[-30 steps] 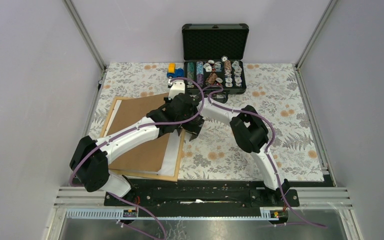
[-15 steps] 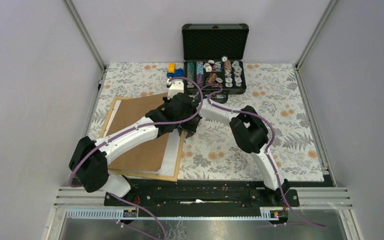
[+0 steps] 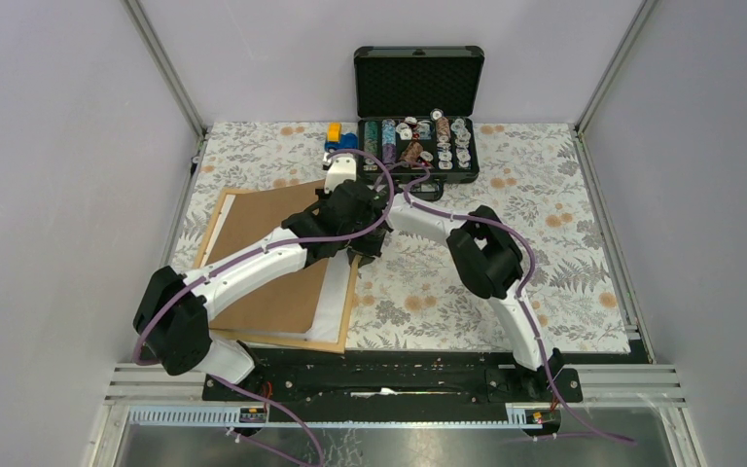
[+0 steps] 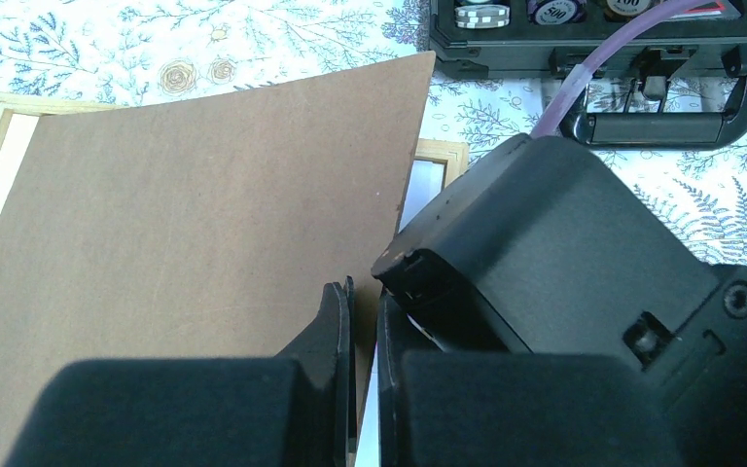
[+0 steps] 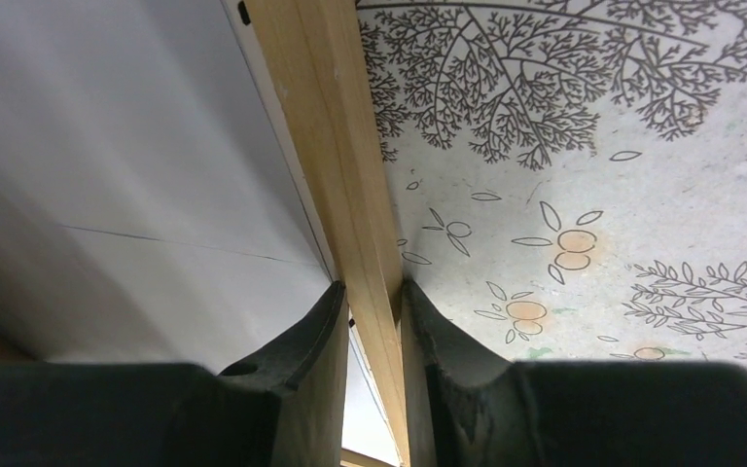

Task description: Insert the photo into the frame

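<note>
Clamping right gripper (image 5: pixel 374 290) narrowly on thin light-wood rectangular picture frame (image 5: pixel 329 117), rail running 12-to-6 between jaws, and pinching brown hardboard backing sheet (image 4: pixel 185 214) at right edge with left gripper (image 4: pixel 362 302).

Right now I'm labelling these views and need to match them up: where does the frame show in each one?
Top external: the frame lies left of centre, mostly under the brown backing board.
Left wrist: frame corners peek past the board, at upper left and centre.
Right wrist: one frame rail runs down the middle.
Shared landmark: the floral tablecloth.
</note>
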